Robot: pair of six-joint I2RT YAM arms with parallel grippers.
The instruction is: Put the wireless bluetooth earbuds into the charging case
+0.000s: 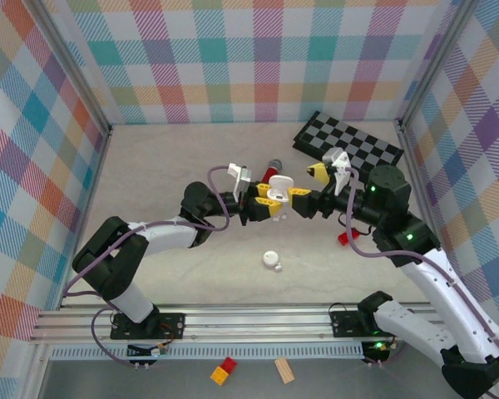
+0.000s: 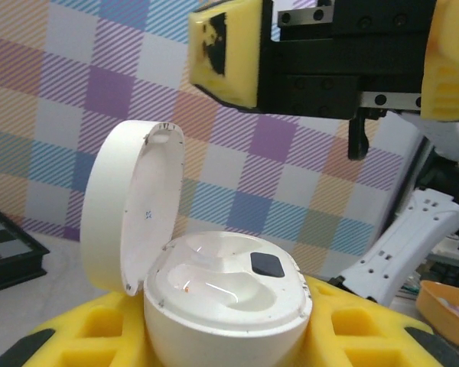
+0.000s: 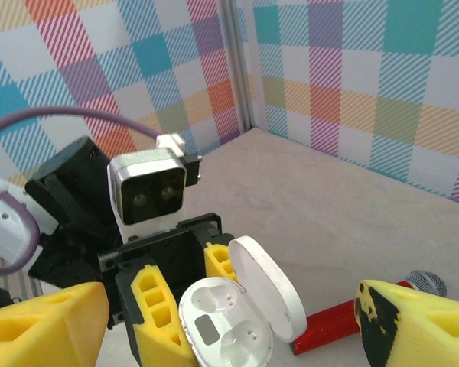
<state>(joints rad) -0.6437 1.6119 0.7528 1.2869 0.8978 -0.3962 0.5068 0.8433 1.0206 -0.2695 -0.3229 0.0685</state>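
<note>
My left gripper (image 1: pixel 268 201) is shut on the white charging case (image 1: pixel 276 196) and holds it up above the table with the lid swung open. In the left wrist view the case (image 2: pixel 229 294) sits between the yellow fingers (image 2: pixel 84 336), lid (image 2: pixel 130 206) upright on the left. Both sockets of the case (image 3: pixel 226 329) are empty. My right gripper (image 1: pixel 308 184) faces it from the right, open, with nothing between its fingers (image 3: pixel 50 321). A small white rounded piece (image 1: pixel 272 259) lies on the table in front; I cannot tell whether it is one of the earbuds.
A red microphone (image 1: pixel 270 172) (image 3: pixel 344 325) lies on the table behind the case. A checkered board (image 1: pixel 349 145) lies at the back right. A small red block (image 1: pixel 343 238) sits under the right arm. Plaid walls enclose three sides.
</note>
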